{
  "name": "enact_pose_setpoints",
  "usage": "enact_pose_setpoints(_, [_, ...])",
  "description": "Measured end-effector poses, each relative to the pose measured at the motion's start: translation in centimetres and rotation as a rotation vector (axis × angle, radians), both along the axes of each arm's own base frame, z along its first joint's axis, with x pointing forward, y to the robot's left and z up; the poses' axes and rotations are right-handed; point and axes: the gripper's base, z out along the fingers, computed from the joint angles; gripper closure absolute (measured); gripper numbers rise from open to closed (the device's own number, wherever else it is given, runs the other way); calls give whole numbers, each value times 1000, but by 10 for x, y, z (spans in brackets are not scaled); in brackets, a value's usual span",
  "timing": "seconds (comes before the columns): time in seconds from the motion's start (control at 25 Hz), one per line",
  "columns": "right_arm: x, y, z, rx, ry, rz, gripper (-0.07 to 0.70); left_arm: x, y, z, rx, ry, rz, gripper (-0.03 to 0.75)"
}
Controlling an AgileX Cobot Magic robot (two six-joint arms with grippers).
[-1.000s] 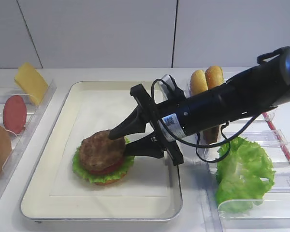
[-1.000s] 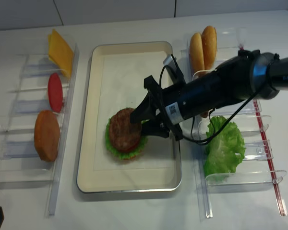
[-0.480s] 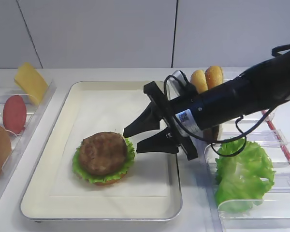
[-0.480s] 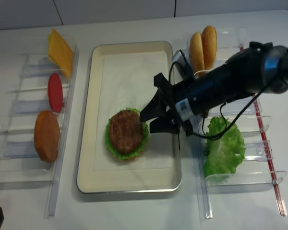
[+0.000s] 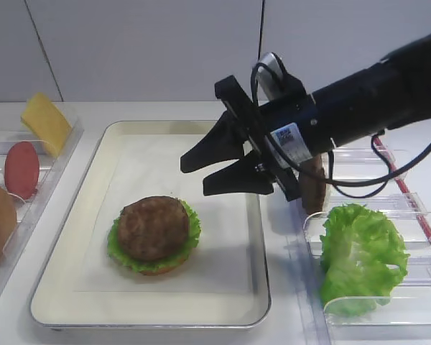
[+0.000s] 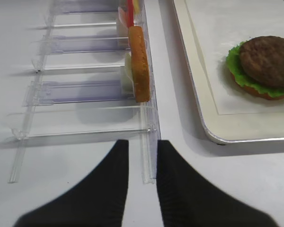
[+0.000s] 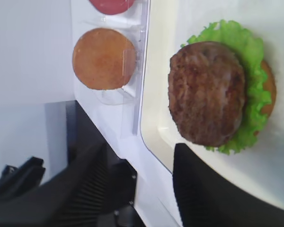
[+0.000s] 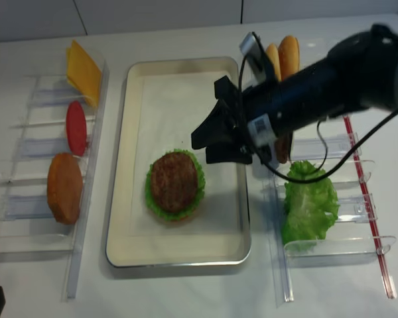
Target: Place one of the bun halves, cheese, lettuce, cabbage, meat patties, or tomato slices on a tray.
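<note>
A meat patty lies on top of lettuce and a bun half on the paper-lined silver tray. My right gripper hangs open and empty above the tray, up and to the right of the stack and clear of it. In the left wrist view my left gripper hangs well above the table by the left rack's corner, its fingers slightly apart and holding nothing. No cabbage is in view.
The left rack holds a cheese slice, a tomato slice and a bun half. The right rack holds two bun halves, a patty and a lettuce leaf.
My right gripper stood around the patty on the stack, then drew back to the right and rose. The patty stays on the lettuce.
</note>
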Motion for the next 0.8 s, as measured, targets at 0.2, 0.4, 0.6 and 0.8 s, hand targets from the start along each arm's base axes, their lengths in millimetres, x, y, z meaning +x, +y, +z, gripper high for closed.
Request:
enact_pose_setpoints(0.2, [-7,-11,41,-209,-98,100,269,0,0,0,0,0,0,576])
enact_pose_setpoints(0.4, [-24,-37,78,-482,-202,126,269,0,0,0,0,0,0,576])
enact_pose_setpoints(0.6, [-46,-58,102,-631,-289,99,269,0,0,0,0,0,0,577])
enact_pose_setpoints(0.8, [-64,-75,123,-729,-391,53,269,0,0,0,0,0,0,577])
